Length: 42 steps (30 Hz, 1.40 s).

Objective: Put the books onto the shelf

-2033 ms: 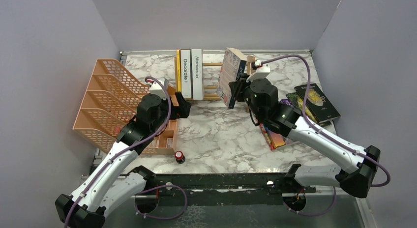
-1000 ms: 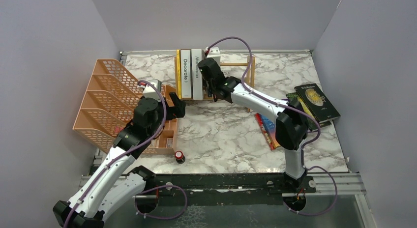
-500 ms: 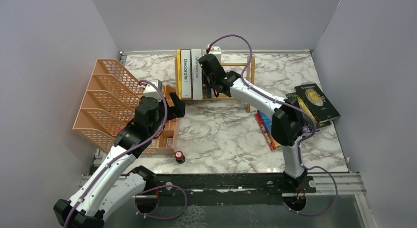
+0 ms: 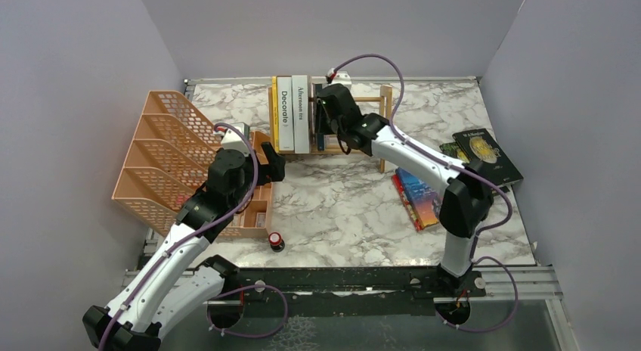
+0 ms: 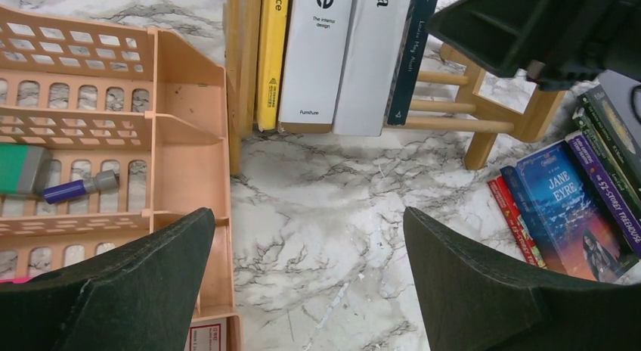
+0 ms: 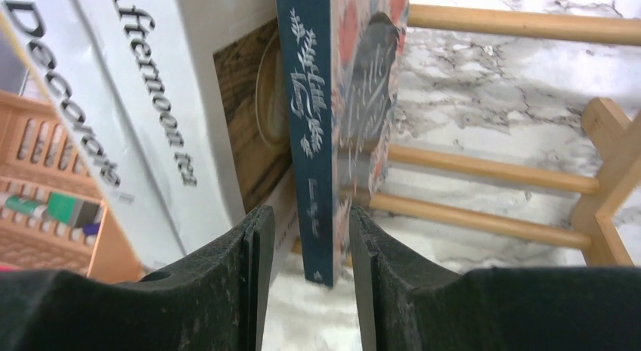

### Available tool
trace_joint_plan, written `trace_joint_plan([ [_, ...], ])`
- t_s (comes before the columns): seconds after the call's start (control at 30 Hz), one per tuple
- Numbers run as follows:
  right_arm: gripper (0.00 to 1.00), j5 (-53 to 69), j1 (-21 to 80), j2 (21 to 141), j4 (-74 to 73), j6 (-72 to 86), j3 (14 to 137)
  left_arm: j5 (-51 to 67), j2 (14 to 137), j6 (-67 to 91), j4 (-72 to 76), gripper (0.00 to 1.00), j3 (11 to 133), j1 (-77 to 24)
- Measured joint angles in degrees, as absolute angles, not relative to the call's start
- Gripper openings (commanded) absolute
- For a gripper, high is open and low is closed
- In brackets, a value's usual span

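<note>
Right gripper (image 6: 305, 215) reached over the light-wood shelf (image 6: 499, 177), its jaws parted, one on each side of a dark blue floral book (image 6: 310, 101) with a sliver of gap showing on both sides. That book stood upright on the shelf slats, against the white "Afternoon tea" (image 6: 151, 116), then "Decorate" (image 6: 53, 124) and a thin yellow book (image 5: 270, 56) at the left end frame. Left gripper (image 5: 310, 275) hung wide open and empty over the marble table (image 4: 340, 207), near the shelf's left end. Beside it sat an orange mesh tray (image 5: 181, 139) holding a green block (image 5: 23, 168) and a blue marker (image 5: 75, 188). "Jane Eyre" (image 5: 567, 207) lay flat on the table right of the shelf, well apart from both grippers, with a dark green gold-printed book (image 4: 487, 156) beyond
</note>
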<state>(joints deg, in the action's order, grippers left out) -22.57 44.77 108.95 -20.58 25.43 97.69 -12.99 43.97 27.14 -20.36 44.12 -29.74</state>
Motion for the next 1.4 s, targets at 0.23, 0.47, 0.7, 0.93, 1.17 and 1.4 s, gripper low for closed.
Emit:
trace_joint_plan([
  [0.23, 0.54, -21.8, 44.8, 94.9, -20.3, 25.4, 85.1, -11.7, 44.1, 27.2, -20.6, 0.95, 44.1, -29.7],
  [0.47, 0.71, -29.8, 44.8, 82.5, -26.4, 26.9, 74.0, -10.7, 44.1, 27.2, -20.7, 0.95, 44.1, -29.7],
  [0.7, 0.76, -39.6, 42.3, 73.7, -34.4, 28.9, 63.6, -10.3, 44.1, 27.2, -20.7, 0.94, 44.1, -29.7],
  [0.93, 0.80, -49.5, 32.8, 80.8, -41.9, 28.3, 64.8, -9.8, 43.4, 28.3, -20.6, 0.95, 44.4, -29.7],
  [1.17, 0.85, -53.0, 30.2, 87.0, -43.0, 25.3, 62.1, -7.0, 42.5, 29.1, -21.5, 0.95, 47.8, -29.7],
  [1.4, 0.88, -50.0, 22.0, 88.8, -39.6, 18.9, 58.7, -5.1, 40.9, 31.1, -22.7, 0.95, 49.9, -29.7],
])
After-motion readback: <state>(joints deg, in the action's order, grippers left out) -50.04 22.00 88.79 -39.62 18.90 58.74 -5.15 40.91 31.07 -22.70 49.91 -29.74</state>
